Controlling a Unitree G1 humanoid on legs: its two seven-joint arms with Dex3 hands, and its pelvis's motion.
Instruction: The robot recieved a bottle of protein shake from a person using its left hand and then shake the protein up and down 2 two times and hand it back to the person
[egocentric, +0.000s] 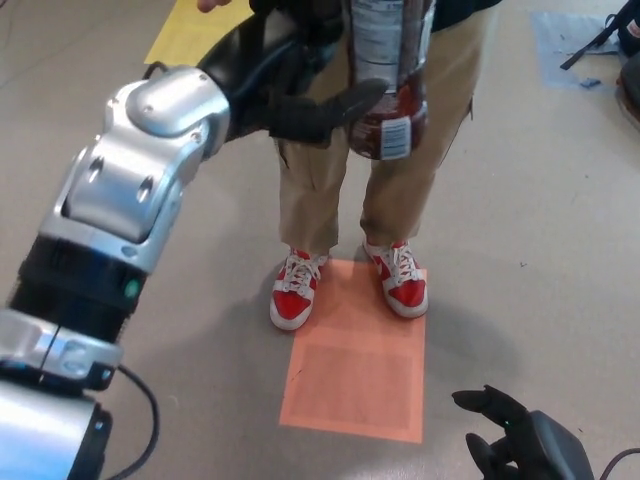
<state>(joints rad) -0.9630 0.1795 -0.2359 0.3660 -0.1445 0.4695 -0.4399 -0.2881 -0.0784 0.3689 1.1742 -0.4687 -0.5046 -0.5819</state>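
A brown protein shake bottle (391, 95) with a white label hangs upright at the top of the head view, in front of a person's tan trousers (400, 190); its top runs out of the picture. My left hand (300, 85) is raised beside the bottle's left side. The thumb (340, 108) reaches across to the bottle's lower left edge, and the other fingers point up behind it, spread apart, not closed around it. My right hand (510, 440) hangs low at the bottom right, open and holding nothing.
The person stands facing me in red and white sneakers (297, 290), toes on an orange floor mat (355, 385). A yellow mat (185, 40) lies at the top left, and blue tape (565, 40) and dark gear at the top right.
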